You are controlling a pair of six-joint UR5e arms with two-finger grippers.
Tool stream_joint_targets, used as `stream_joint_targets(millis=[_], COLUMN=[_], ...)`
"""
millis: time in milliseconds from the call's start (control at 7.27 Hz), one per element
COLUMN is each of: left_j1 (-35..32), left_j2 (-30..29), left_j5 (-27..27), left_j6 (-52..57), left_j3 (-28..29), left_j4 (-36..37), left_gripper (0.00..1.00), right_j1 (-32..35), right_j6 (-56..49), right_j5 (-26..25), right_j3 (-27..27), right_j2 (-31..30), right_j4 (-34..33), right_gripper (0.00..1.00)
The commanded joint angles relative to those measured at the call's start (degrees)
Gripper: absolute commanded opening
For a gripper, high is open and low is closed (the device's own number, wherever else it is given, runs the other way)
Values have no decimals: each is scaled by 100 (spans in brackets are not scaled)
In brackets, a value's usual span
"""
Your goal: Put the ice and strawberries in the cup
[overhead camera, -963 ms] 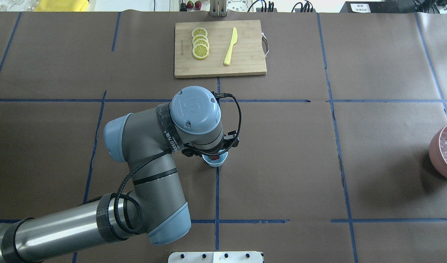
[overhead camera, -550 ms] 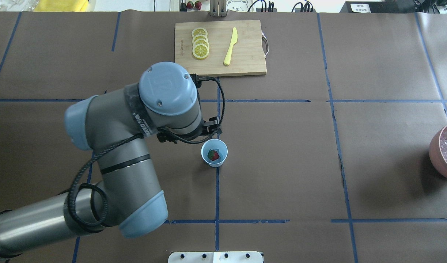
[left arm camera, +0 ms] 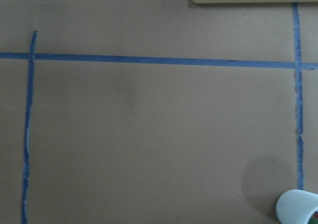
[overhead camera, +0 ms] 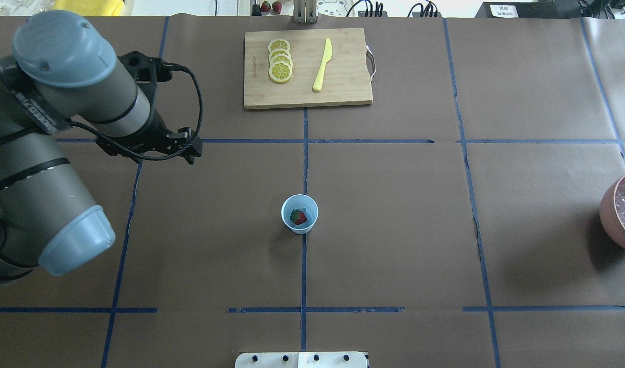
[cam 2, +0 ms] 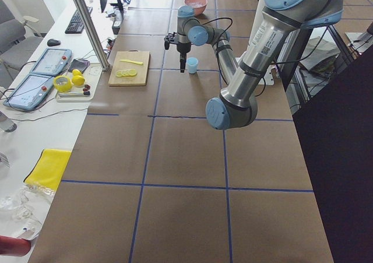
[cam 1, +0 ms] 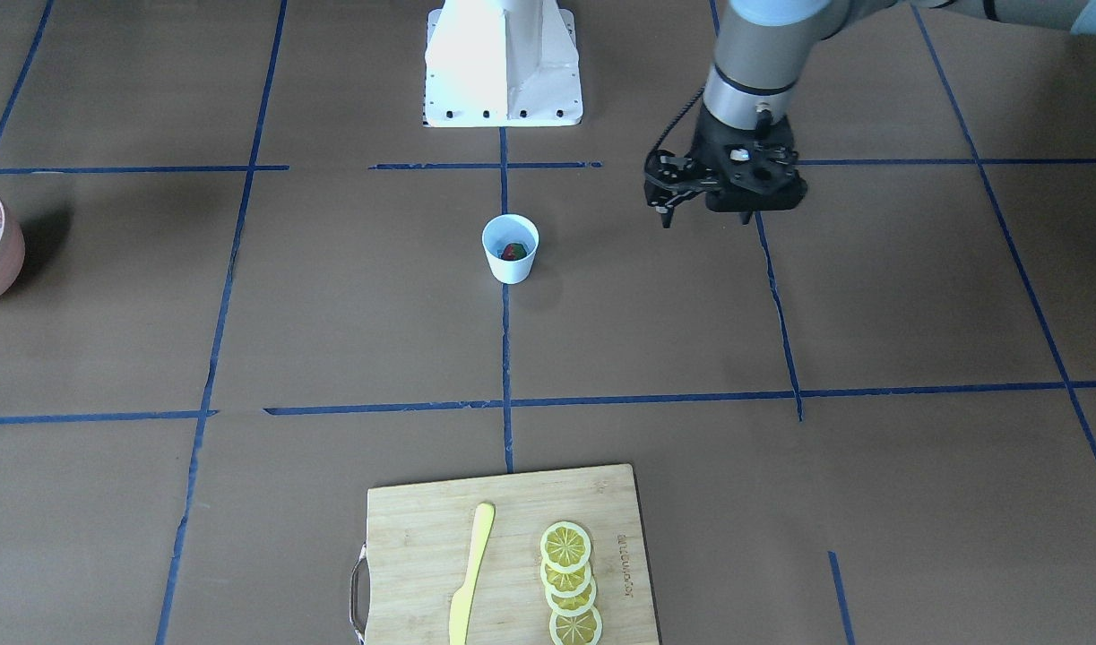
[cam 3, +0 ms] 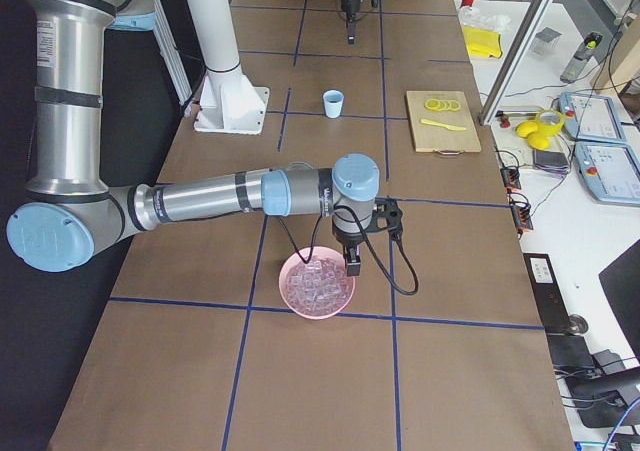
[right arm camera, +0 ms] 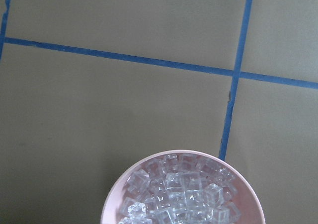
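Note:
The pale blue cup (overhead camera: 308, 223) stands upright at the table's middle, and one red strawberry (overhead camera: 298, 217) lies inside it. This cup (cam 1: 510, 265) also shows in the front-facing view with the strawberry (cam 1: 512, 252) in it. My left gripper (overhead camera: 191, 153) hangs well off to the cup's left, open and with nothing in it. Ice (right arm camera: 179, 189) fills the pink bowl (right arm camera: 149, 160) at the table's right end. My right gripper (cam 3: 352, 267) hovers over that bowl (cam 3: 290, 306). Whether it is open or shut I cannot tell.
A wooden cutting board (overhead camera: 343, 92) lies at the table's far side, carrying lemon slices (overhead camera: 280, 64) and a yellow knife (overhead camera: 322, 65). The white robot base (cam 1: 503, 63) stands at the near edge. Blue tape lines cross the brown table cover.
My left arm has pulled away from above the cup, going left and toward the far side. The strawberry stays in the cup.

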Motion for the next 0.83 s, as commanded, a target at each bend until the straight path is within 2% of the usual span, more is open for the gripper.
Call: stream_joint_targets(millis=[0,275,550,688], left_j1=[-1008,-1939,-2758,-3257], left_j2=[702,1327,1496,1636], left_j5=[-658,-827,-1056,-1396], left_j6=[1217,2508,3843,4373], left_j3=[-90,-20,120,521], left_j4=[45,80,875,949], left_gripper=[100,100,100,100], right_j1=[437,510,510,510], right_j6=[-109,-92,-74,-47], right_j5=[264,160,177,203], right_j3=[-805,-765,-738,-747], right_j2=[21,73,-14,-5], right_j4=[651,678,678,670], right_gripper=[100,100,100,100])
